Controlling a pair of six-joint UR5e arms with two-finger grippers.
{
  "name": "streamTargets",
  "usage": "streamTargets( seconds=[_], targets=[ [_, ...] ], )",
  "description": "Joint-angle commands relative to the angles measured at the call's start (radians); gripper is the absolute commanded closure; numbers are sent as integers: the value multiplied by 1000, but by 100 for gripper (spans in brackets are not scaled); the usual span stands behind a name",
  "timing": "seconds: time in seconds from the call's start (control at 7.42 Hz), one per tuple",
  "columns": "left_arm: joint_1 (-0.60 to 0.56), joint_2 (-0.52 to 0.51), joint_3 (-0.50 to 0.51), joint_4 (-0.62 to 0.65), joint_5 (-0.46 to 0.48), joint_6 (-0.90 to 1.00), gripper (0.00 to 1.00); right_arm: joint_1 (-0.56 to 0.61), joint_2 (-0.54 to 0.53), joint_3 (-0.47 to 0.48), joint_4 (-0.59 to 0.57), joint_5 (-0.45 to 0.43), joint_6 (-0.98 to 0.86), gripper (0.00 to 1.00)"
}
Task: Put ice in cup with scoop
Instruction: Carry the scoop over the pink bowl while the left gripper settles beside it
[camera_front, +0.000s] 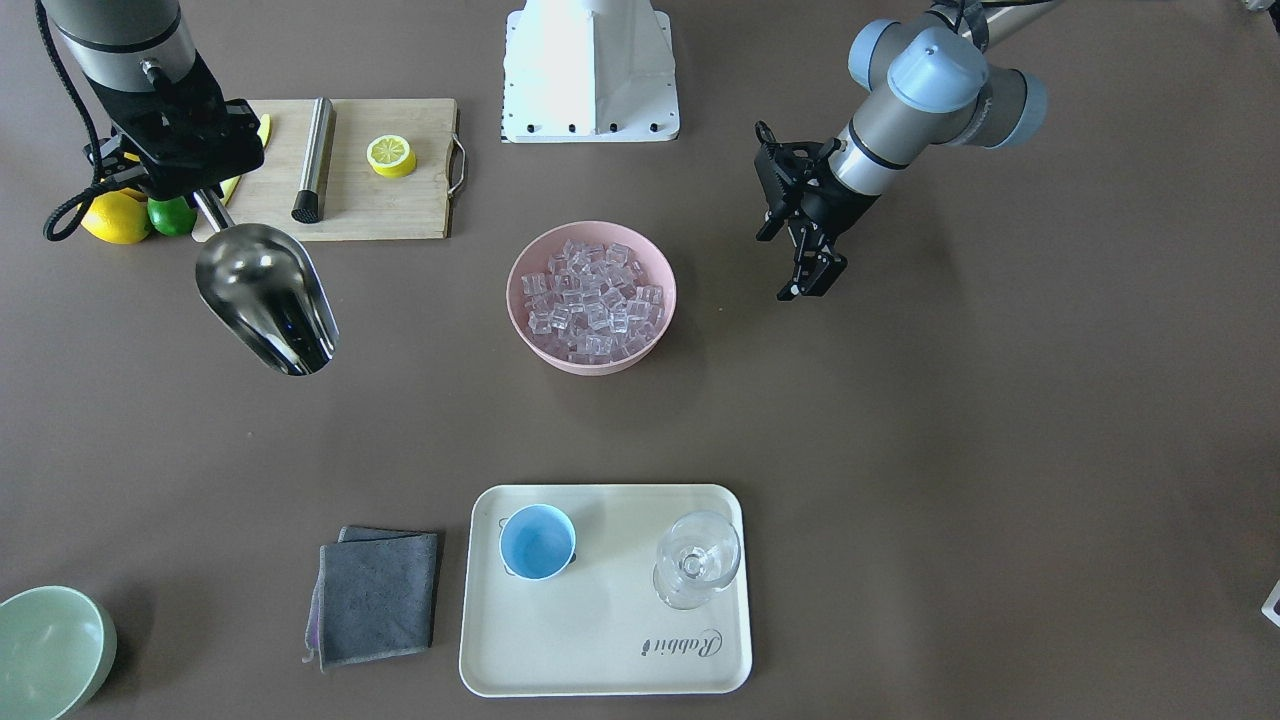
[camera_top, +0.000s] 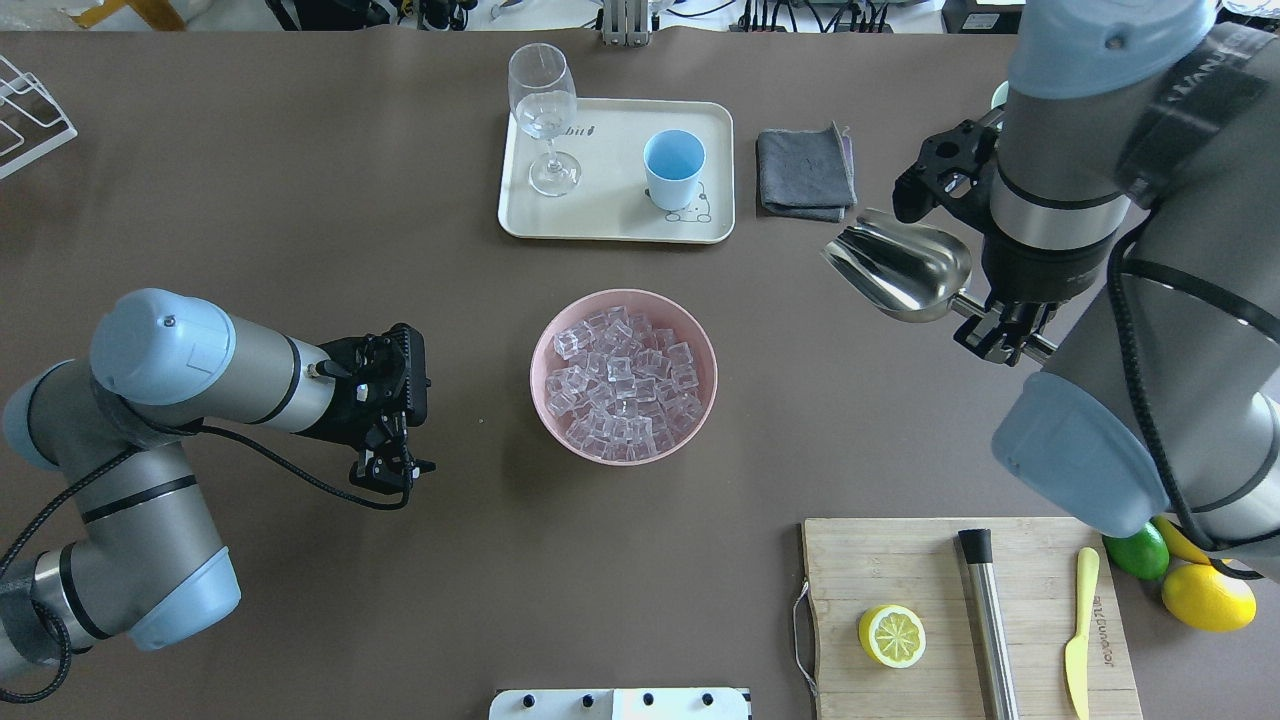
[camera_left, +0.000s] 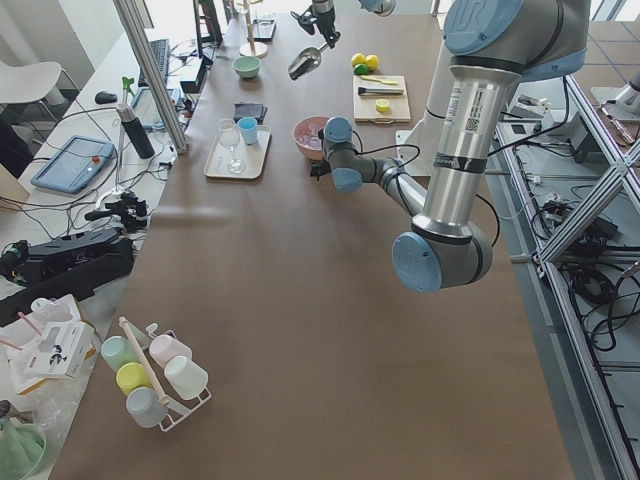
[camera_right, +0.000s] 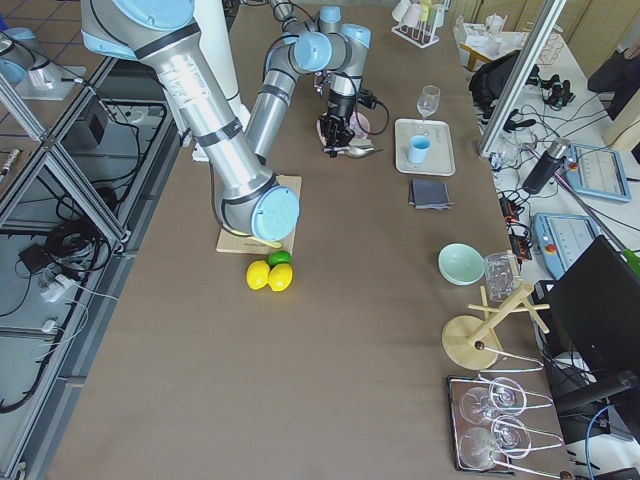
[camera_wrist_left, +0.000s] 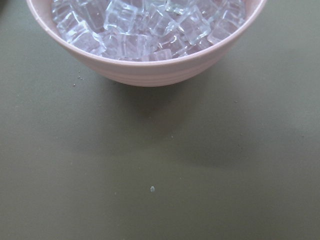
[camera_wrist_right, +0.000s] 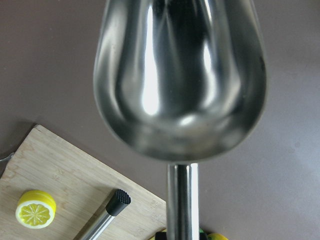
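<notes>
- The scoop (camera_top: 900, 268) is held by its handle in the right gripper (camera_top: 1005, 325), clamped on it, above bare table; its trough is seen empty.
- The left gripper (camera_top: 392, 470), fingers together, is hung at 9 o'clock of the pink bowl (camera_top: 700, 345).
- The ice (camera_top: 620, 385) is heaped in that bowl.
- The cup (camera_top: 673, 168) is stood on the cream tray (camera_top: 610, 225), at 12 o'clock of the bowl.

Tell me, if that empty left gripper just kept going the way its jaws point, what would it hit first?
Probably the bare table. The left gripper points downward, and its wrist camera shows mostly brown tabletop, with the pink bowl of ice only at the top edge. Depth is hard to judge.
</notes>
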Motion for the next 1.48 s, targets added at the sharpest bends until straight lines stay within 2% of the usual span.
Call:
streamTargets(
  seconds=[0.0,0.13,0.27,0.4,0.54,0.67,0.81,0.94,1.08,1.35],
  targets=[
    [10,-12,1,9,4,-7,2,-62,182,-112,-119,0,-8,100],
    [14,-23,17,-23,22,-9,2,-92,331,-254,-258,-7,-10,100],
    [38,-28,17,-63,71,-9,2,-133,390,-295,-326,-23,-17,100],
    [41,-20,12,-87,79,-9,2,-155,401,-300,-334,-27,-128,100],
    [41,-18,27,-135,105,-9,2,-174,423,-303,-339,-68,-275,100],
    [67,-21,67,-213,113,-9,2,-191,434,-304,-361,-76,-348,100],
    [84,-38,108,-265,115,-9,2,-226,473,-367,-389,-119,-350,100],
    [83,-41,110,-266,115,-9,2,-242,580,-534,-435,-145,-350,100],
    [84,-61,133,-270,115,-7,2,-245,616,-585,-452,-154,-357,100],
    [81,-93,178,-299,115,-7,2,-245,616,-611,-454,-190,-377,100]
  ],
)
